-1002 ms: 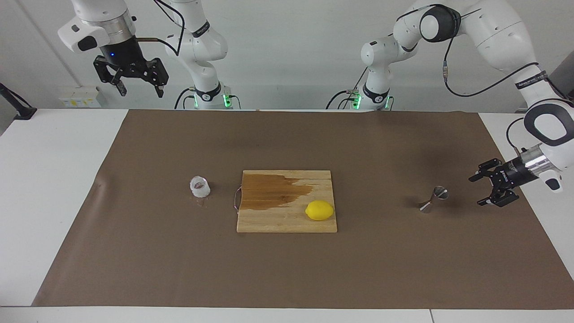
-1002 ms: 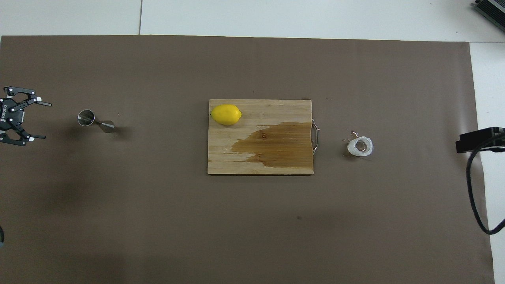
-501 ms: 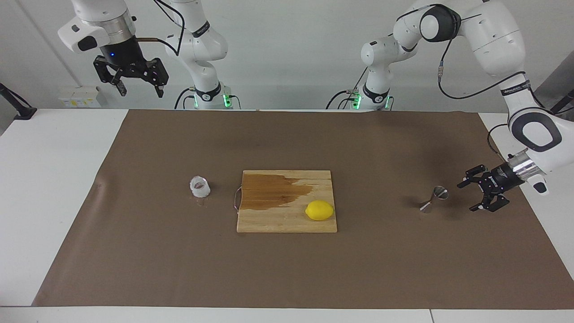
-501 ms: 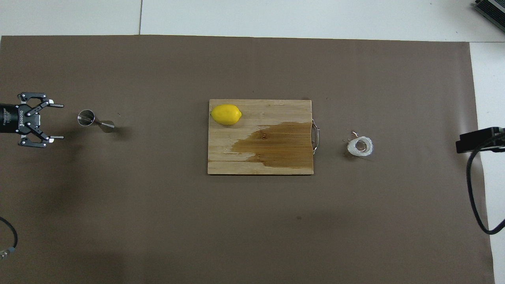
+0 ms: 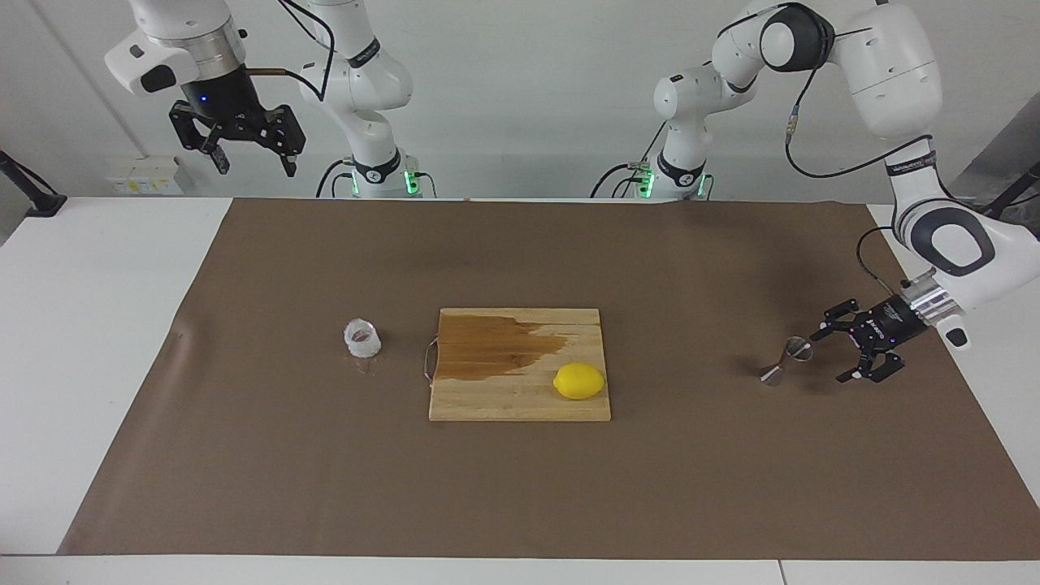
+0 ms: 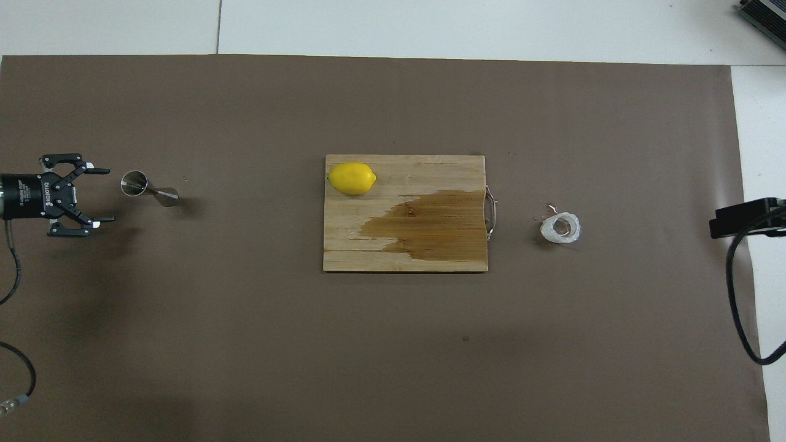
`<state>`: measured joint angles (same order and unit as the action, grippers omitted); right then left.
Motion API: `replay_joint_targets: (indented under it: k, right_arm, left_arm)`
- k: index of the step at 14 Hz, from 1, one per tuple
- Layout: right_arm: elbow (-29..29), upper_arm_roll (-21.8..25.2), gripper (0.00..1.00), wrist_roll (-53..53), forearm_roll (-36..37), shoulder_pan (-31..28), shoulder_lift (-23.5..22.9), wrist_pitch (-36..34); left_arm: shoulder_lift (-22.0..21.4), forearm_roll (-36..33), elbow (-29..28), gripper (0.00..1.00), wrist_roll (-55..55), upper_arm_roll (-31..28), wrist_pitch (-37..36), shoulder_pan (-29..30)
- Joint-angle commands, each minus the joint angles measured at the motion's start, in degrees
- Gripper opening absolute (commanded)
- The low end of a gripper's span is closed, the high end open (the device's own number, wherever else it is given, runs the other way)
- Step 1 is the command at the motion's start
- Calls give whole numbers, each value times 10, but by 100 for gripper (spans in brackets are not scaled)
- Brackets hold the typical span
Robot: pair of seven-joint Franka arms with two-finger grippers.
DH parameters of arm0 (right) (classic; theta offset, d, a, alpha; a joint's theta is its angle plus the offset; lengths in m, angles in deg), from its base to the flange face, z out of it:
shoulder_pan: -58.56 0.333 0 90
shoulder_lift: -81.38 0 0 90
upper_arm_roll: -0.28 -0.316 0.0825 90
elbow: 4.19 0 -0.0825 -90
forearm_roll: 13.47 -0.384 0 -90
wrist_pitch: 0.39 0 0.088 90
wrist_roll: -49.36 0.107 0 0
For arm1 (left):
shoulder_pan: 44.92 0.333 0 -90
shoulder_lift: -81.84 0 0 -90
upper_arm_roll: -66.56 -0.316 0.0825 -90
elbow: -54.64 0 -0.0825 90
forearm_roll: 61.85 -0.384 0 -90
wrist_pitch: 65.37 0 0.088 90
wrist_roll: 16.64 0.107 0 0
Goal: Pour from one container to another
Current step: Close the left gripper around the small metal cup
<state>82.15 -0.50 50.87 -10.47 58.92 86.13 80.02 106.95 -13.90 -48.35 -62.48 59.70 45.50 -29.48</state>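
Two grippers, both empty. Your left gripper (image 5: pixel 839 354) (image 6: pixel 103 194) sits low beside the steel jigger (image 5: pixel 786 360) (image 6: pixel 149 189), jaws spread wide, touching nothing. Jigger stands upright on the counter (image 5: pixel 731 487), toward the left arm's end. Glass cup (image 5: pixel 362 338) (image 6: pixel 560 228) stands toward the right arm's end. Your right gripper (image 5: pixel 254 166) waits high, jaws spread.

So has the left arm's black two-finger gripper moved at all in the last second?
Yes. The left gripper, fingers open, has slid toward the small steel hourglass jigger, closing most of the gap in the overhead view, not touching it yet.
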Motion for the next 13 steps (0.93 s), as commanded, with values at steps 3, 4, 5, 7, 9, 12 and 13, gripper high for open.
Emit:
replay_joint_targets:
  k: [3,4,5,7,9,12,13]
  right_arm:
    - [-2,0,100,-16,5,-4,2,-10]
    - [-2,0,100,-16,5,-4,2,-10]
    - [-2,0,100,-16,5,-4,2,-10]
    - [-2,0,100,-16,5,-4,2,-10]
    - [-2,0,100,-16,5,-4,2,-10]
    - [-2,0,100,-16,5,-4,2,-10]
    - [-2,0,100,-16,5,-4,2,-10]
  left_arm:
    - [-30,35,-53,100,1,4,21,-15]
    - [-24,58,-53,100,1,4,14,-16]
    - [-14,84,-49,100,1,3,1,-9]
    - [1,97,-40,100,0,1,-8,-8]
    - [0,109,-40,100,0,3,-14,-8]
    - [6,146,-49,100,1,3,-18,-8]
    - [6,150,-49,100,2,4,-20,-9]
